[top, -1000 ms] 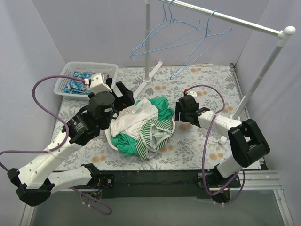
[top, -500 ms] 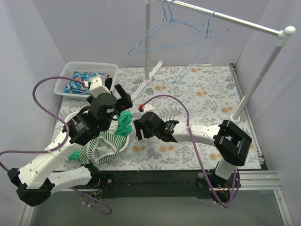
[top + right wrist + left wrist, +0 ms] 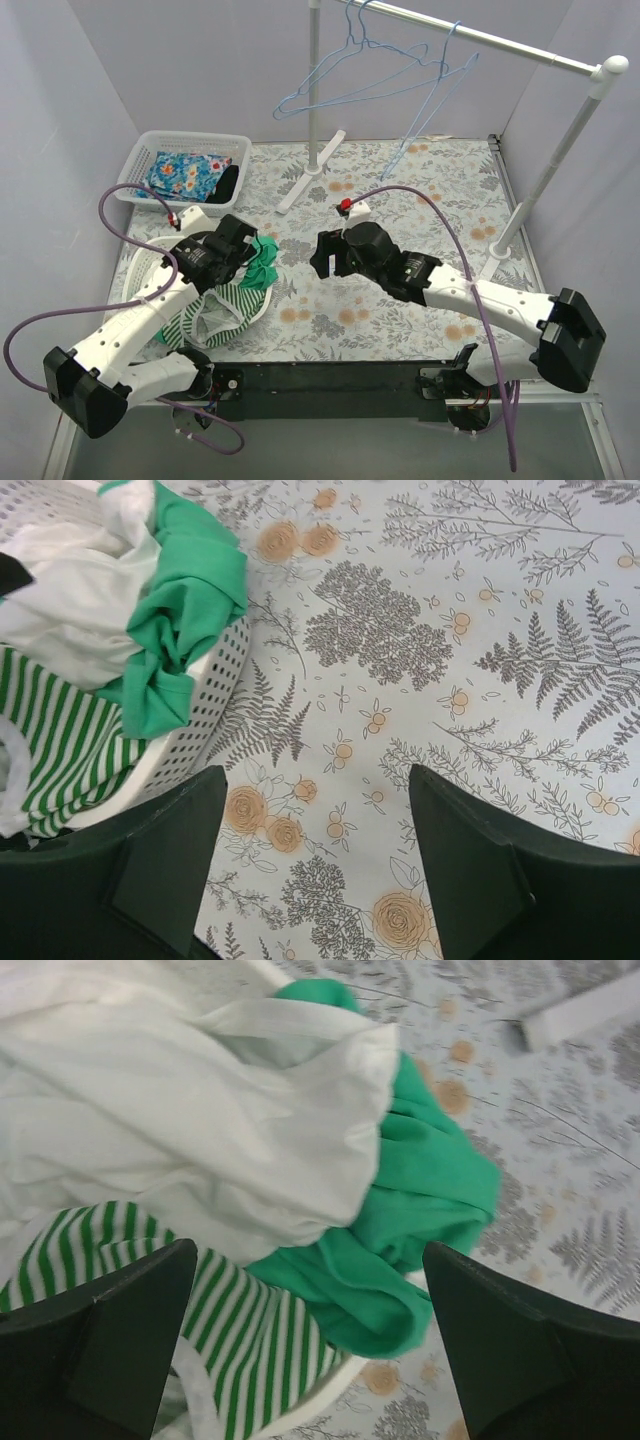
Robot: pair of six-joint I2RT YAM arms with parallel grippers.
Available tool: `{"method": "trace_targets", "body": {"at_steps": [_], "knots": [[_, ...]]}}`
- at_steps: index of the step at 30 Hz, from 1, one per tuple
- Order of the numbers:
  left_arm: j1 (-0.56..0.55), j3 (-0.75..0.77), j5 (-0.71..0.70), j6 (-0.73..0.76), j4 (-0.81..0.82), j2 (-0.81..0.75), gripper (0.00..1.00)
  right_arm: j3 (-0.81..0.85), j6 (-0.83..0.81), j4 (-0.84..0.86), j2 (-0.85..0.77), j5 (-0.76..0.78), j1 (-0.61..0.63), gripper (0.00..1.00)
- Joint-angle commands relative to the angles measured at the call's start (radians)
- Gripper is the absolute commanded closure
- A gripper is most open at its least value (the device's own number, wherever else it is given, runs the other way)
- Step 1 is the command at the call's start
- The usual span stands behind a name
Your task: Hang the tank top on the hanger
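The striped tank top (image 3: 214, 312) lies at the near edge of a round white basket (image 3: 146, 262), under a white garment and beside a plain green one (image 3: 263, 264). My left gripper (image 3: 250, 258) is open and empty, just above the pile. In the left wrist view (image 3: 308, 1260) the stripes (image 3: 235, 1345) lie between its fingers. My right gripper (image 3: 318, 257) is open and empty over the tablecloth, right of the basket. In the right wrist view (image 3: 315, 780) the tank top (image 3: 55, 750) shows at the left. Three light-blue hangers (image 3: 352, 82) hang on the rail.
A rectangular white basket (image 3: 140, 158) with a blue flowered cloth (image 3: 187, 172) stands at the back left. The rail's centre post (image 3: 313, 90) with its foot (image 3: 308, 186) and its right post (image 3: 556, 160) stand on the flowered tablecloth (image 3: 430, 200).
The round basket with the clothes has slid from the middle to the left. My left gripper came down over it. My right gripper swept left, then drew back a little.
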Motion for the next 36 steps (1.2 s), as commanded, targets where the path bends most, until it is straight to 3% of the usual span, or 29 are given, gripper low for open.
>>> {"method": "trace_targets", "body": {"at_steps": [1, 9, 13, 16, 20, 21, 30, 36], "knots": [[0.079, -0.053, 0.000, -0.163, -0.125, -0.055, 0.02, -0.059, -0.019, -0.017, -0.095, -0.035, 0.004, 0.18], [0.096, -0.077, -0.005, -0.329, -0.265, -0.050, 0.11, -0.129, -0.042, -0.046, -0.210, -0.058, 0.004, 0.19], [0.096, -0.122, 0.041, -0.369, -0.265, -0.047, 0.25, -0.150, -0.043, -0.058, -0.251, -0.058, 0.004, 0.19], [0.096, -0.163, 0.077, -0.371, -0.231, -0.050, 0.41, -0.166, -0.042, -0.062, -0.276, -0.064, 0.004, 0.19], [0.096, -0.156, 0.071, -0.337, -0.210, -0.044, 0.85, -0.164, -0.048, -0.078, -0.290, -0.082, 0.004, 0.19], [0.096, -0.130, 0.049, -0.329, -0.220, -0.042, 1.00, -0.159, -0.053, -0.089, -0.294, -0.082, 0.005, 0.19], [0.096, 0.373, -0.242, 0.049, -0.216, -0.061, 1.00, -0.017, -0.120, -0.180, -0.348, -0.055, 0.005, 0.20], [0.096, 0.574, -0.198, 0.480, 0.146, -0.056, 1.00, 0.089, -0.126, -0.256, -0.380, -0.030, 0.004, 0.20]]}}
